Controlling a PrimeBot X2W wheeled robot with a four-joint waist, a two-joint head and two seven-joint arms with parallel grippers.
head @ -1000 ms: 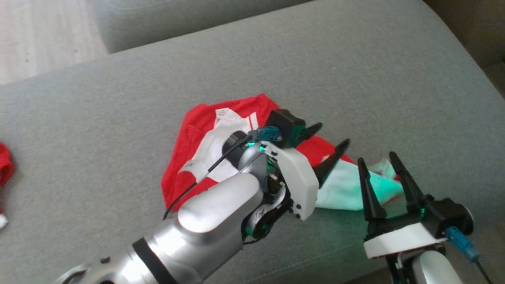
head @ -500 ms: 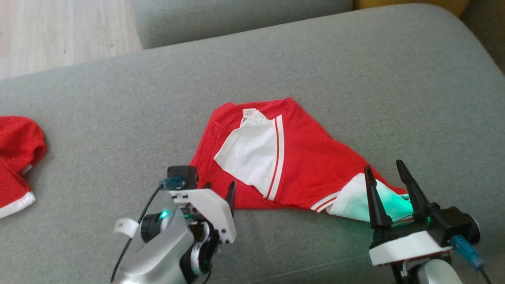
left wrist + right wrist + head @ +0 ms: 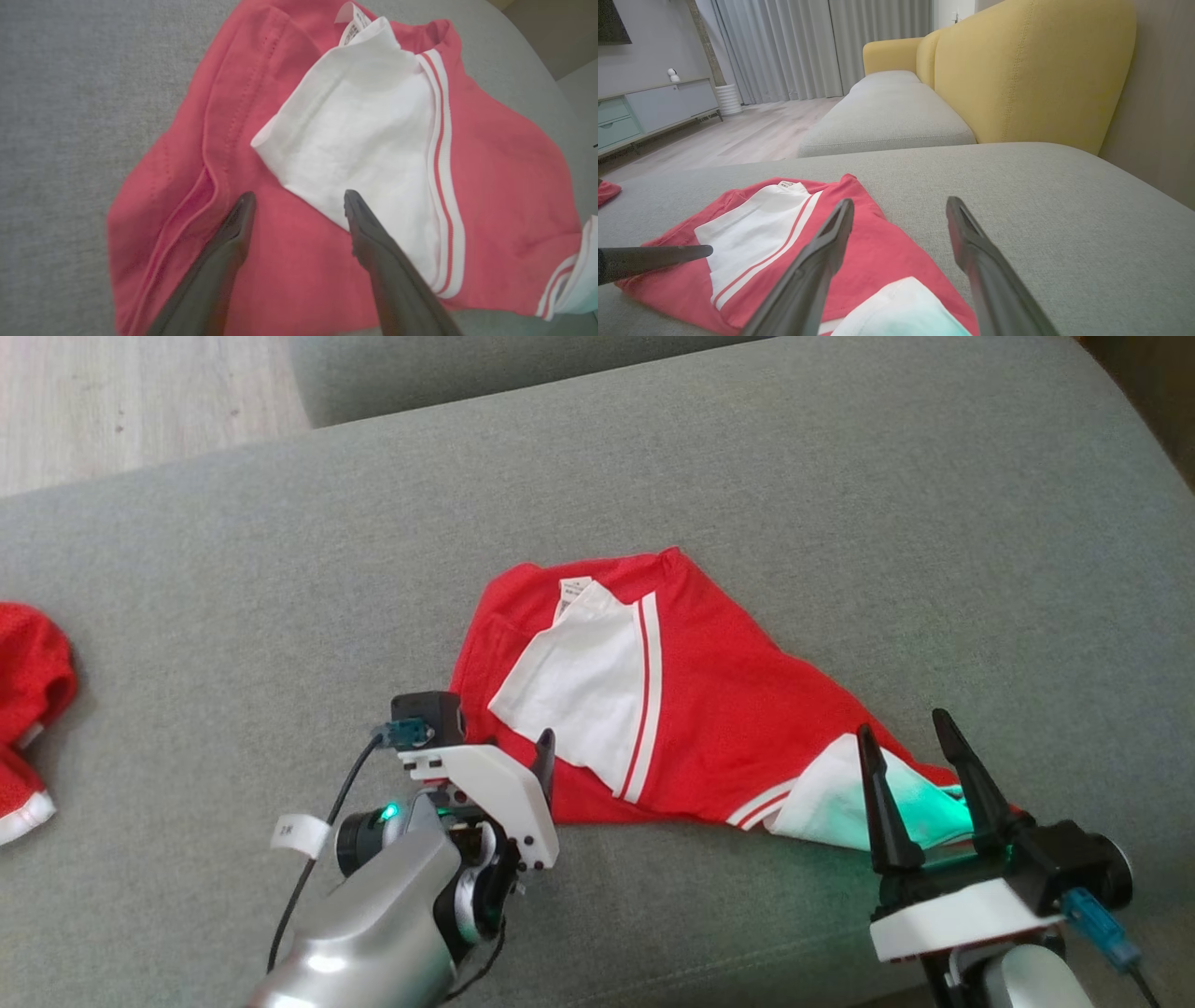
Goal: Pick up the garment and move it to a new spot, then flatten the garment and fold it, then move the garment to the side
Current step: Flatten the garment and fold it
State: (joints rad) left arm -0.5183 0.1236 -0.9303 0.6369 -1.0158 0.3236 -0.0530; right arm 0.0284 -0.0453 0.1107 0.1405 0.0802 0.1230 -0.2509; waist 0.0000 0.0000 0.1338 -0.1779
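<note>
The garment (image 3: 709, 709) is red with a white panel and white stripes, and it lies spread on the grey cushion (image 3: 840, 476). My left gripper (image 3: 518, 742) is open at the garment's near-left edge, fingers pointing over the cloth. In the left wrist view the left gripper (image 3: 299, 195) hovers over the garment (image 3: 504, 186) with nothing between its fingers. My right gripper (image 3: 903, 725) is open at the garment's near-right corner, over a white cuff. The right wrist view shows the right gripper (image 3: 900, 201) above the garment (image 3: 882, 252), empty, and one left finger (image 3: 654, 261) at the left.
Another red and white piece of clothing (image 3: 28, 672) lies at the cushion's far left. Wooden floor (image 3: 121, 401) is beyond the cushion. A yellow sofa back (image 3: 1031, 70) rises to the right, with a second grey seat (image 3: 887, 116) behind.
My left arm has pulled back from over the middle of the garment to its near-left edge, uncovering the white panel. The head camera has shifted. The right gripper has stayed in place.
</note>
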